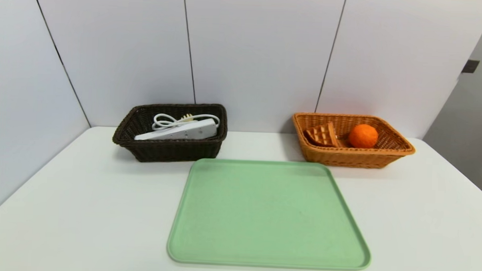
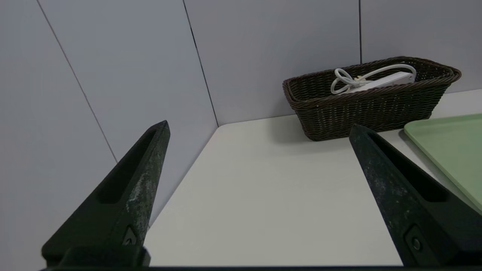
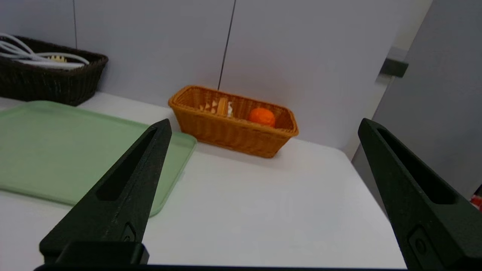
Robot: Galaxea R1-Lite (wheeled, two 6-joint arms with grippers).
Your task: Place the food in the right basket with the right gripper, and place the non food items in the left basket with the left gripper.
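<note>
Sorting looks finished — power strip [image 1: 183, 130] in the dark left basket [image 1: 166, 149], waffle [image 1: 322, 134] and orange [image 1: 363, 135] in the right basket [image 1: 354, 157]. Green tray [image 1: 268, 214] bare. Left gripper [image 2: 260, 130] and right gripper [image 3: 263, 126] spread wide, empty — best parked clear.

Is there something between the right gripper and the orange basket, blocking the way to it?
Nothing visible does. The right gripper is open and empty, and only bare white table lies between it and the orange basket. The green tray sits off to the side, with nothing on it. The orange is already in that basket.
</note>
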